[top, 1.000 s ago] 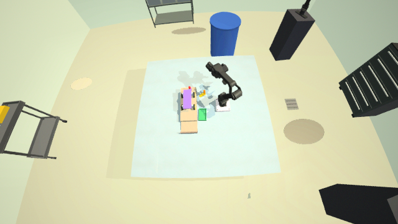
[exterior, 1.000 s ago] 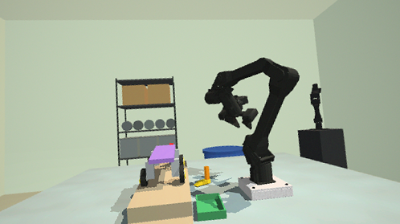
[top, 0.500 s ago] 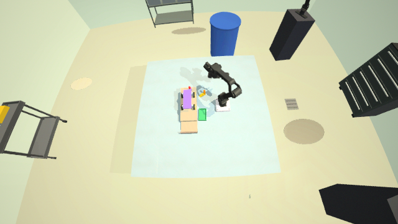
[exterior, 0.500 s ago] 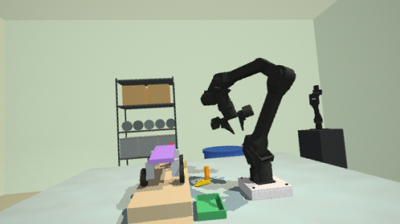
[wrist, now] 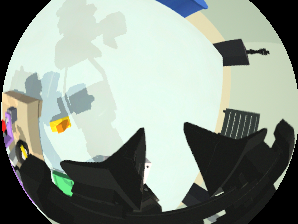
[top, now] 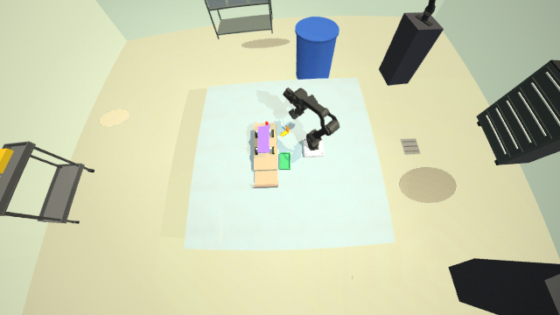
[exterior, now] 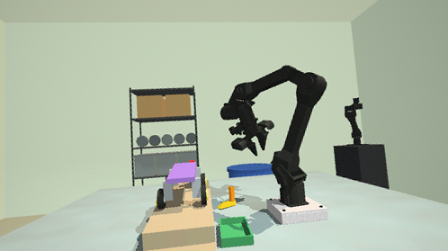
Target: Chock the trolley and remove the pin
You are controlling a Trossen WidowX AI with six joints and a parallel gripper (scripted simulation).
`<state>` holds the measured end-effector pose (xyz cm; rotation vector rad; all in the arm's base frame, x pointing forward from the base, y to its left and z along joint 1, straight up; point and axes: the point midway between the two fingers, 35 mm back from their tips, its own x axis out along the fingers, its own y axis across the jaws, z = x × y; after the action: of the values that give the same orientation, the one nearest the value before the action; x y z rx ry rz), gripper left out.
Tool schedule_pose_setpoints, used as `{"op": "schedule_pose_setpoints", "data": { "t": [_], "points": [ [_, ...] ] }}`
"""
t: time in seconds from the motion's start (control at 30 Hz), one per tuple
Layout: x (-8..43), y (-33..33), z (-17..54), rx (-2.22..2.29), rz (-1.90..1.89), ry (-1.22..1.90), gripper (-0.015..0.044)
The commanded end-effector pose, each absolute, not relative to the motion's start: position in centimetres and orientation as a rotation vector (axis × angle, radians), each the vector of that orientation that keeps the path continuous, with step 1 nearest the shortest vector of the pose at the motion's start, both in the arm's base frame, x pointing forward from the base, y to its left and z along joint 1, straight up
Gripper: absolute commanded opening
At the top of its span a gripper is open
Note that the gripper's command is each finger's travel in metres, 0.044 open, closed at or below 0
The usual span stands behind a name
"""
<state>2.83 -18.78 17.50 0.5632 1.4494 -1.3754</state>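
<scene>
The purple-topped trolley [top: 263, 139] [exterior: 182, 172] stands on the upper part of the wooden ramp [top: 265, 164] [exterior: 180, 223] [wrist: 31, 112]. The red stop pin head [top: 267, 123] [exterior: 191, 161] [wrist: 3, 126] shows at its uphill end. The yellow chock [top: 283, 134] [exterior: 226, 205] [wrist: 56, 124] stands on the table beside the ramp, orange handle up; its black base cannot be made out. The green tray [top: 284, 161] [exterior: 237, 241] [wrist: 63, 185] sits beside the ramp, nearer its downhill end. My gripper [exterior: 260, 152] [wrist: 164, 129] is partly open and empty, high above the table, away from chock and trolley.
The arm's white base [top: 316, 153] [exterior: 304, 217] stands to the right of the chock and tray. A blue barrel [top: 316, 52] stands beyond the table's back edge. A shelf rack [exterior: 162, 138] and a black pedestal [top: 411, 48] [exterior: 363, 162] stand farther off.
</scene>
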Motion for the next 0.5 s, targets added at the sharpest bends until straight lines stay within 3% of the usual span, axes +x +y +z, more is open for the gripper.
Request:
{"op": "schedule_pose_setpoints", "data": {
  "t": [0.0, 0.47],
  "points": [
    [4.1, -18.8, 17.0, 0.413, -1.108, 1.581, 0.0190],
    [7.0, -18.5, 15.8, -0.042, -0.377, 1.766, 0.0190]
  ]
}}
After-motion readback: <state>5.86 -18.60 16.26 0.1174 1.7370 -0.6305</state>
